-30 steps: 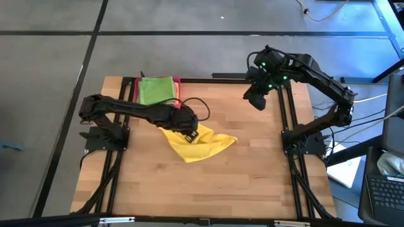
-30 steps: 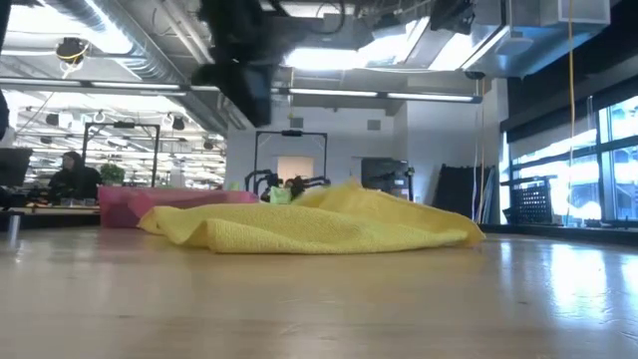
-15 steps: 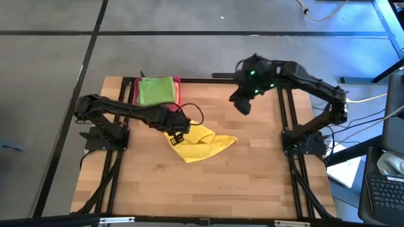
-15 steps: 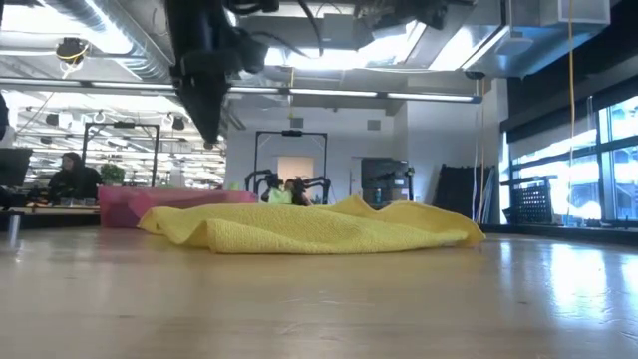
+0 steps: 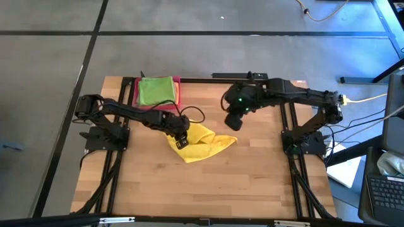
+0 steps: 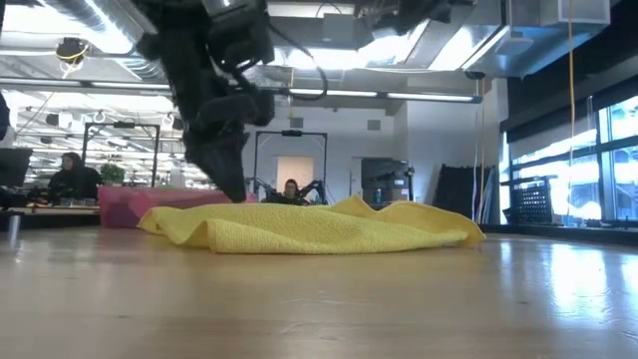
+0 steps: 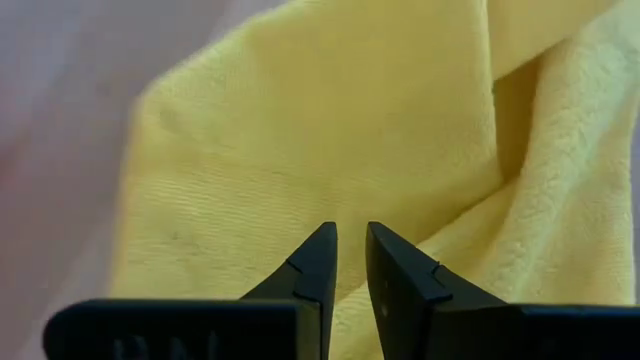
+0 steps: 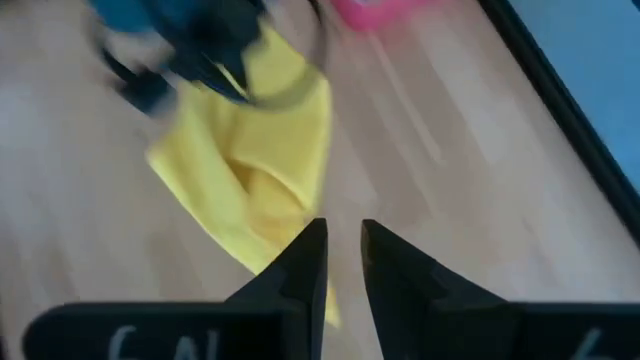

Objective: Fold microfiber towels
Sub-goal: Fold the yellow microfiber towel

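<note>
High view is showing a yellow towel (image 5: 201, 144) lying crumpled near the middle of the wooden counter (image 5: 252, 183), bunched into a rough wedge with one corner pointing toward the right arm's side. A green towel (image 5: 155, 90) is sitting folded into a neat square on a pink-red tray (image 5: 178, 86) at the counter's far edge, with more cloth possibly stacked beneath it (the layers cannot be told apart).

The left gripper (image 5: 181, 140) is hanging over the yellow towel's left edge, its dark arm reaching in low across the planks. From the left wrist, its tapered black fingers (image 7: 317, 262) are standing nearly together with only a thin slit between them and nothing pinched in that slit; the towel (image 7: 300, 150) beyond is showing a fine looped nap and soft rounded folds. Whether the tips are touching the cloth cannot be told.

The right gripper (image 5: 232, 121) is hovering above bare wood just beyond the towel's far right corner, apart from it. Its own wrist camera is showing its fingers (image 8: 300, 265) likewise narrowly parted and empty, with the towel (image 8: 250, 180) below.

Low view is showing the towel (image 6: 319, 227) as a low, rumpled mound with a ridged weave, the left gripper (image 6: 231, 175) pointing down behind its left end, and the tray (image 6: 150, 204) beyond.
</note>
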Robot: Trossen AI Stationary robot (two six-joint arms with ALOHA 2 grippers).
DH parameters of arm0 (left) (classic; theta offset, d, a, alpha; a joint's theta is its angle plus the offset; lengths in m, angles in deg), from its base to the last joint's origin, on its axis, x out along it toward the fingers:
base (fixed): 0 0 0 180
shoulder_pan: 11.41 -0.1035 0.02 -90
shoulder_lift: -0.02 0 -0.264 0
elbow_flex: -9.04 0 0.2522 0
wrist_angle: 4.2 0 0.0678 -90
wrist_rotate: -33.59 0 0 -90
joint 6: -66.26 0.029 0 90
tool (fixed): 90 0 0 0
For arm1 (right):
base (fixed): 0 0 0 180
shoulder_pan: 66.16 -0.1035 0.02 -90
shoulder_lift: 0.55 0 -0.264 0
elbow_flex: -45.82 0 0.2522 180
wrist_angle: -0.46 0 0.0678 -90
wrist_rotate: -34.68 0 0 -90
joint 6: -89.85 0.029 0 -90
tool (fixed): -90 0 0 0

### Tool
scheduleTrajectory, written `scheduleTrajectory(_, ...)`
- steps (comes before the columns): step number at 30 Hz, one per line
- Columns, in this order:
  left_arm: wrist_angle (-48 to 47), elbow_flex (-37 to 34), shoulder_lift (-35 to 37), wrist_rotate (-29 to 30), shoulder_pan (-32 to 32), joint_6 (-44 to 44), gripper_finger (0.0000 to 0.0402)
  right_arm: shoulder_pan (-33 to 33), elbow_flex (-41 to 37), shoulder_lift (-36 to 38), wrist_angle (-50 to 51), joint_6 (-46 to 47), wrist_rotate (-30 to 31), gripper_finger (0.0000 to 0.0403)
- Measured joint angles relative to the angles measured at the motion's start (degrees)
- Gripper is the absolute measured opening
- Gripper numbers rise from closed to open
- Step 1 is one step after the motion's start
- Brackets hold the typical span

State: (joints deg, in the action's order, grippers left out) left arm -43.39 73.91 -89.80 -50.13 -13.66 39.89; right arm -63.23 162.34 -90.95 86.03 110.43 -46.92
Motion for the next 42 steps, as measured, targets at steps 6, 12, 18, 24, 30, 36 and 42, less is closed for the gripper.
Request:
scheduleTrajectory(6, 5.99, -6.09, -0.02, -1.09, -0.82, -0.86, 0.0048, -3.63, 0.0, -3.09, -10.66, 4.83, -0.07, 0.0068)
scheduleTrajectory(12, 6.33, -9.96, -0.04, -0.94, -0.84, -1.59, 0.005, -6.79, -0.01, -10.18, -16.19, 8.78, -1.0, 0.0068)
scheduleTrajectory(18, 7.41, -10.79, 0.04, -0.26, 0.28, -2.99, 0.0046, -9.63, -0.02, -14.68, -21.03, 13.74, -2.47, 0.0068)
scheduleTrajectory(24, 6.68, -10.77, 0.07, -3.48, 2.54, -4.96, 0.0049, -11.02, -0.02, -17.41, -17.8, 14.99, -2.49, 0.0068)
scheduleTrajectory(30, -6.48, -10.53, 0.37, 3.66, 4.91, -17.74, 0.0043, -11.03, -0.04, -17.06, -13.26, 17.57, -2.46, 0.0068)
scheduleTrajectory(36, -15.05, -10.9, 1.77, 7.75, 5.57, -27.32, 0.0042, -11.11, -0.04, -16.8, -9.89, 16.79, -2.1, 0.0068)
scheduleTrajectory(42, -15.32, -11.1, 6.35, 10.09, 6.68, -38.84, 0.0042, -10.55, 0.0, -19.65, -10.3, 9.28, 2.4, 0.0068)
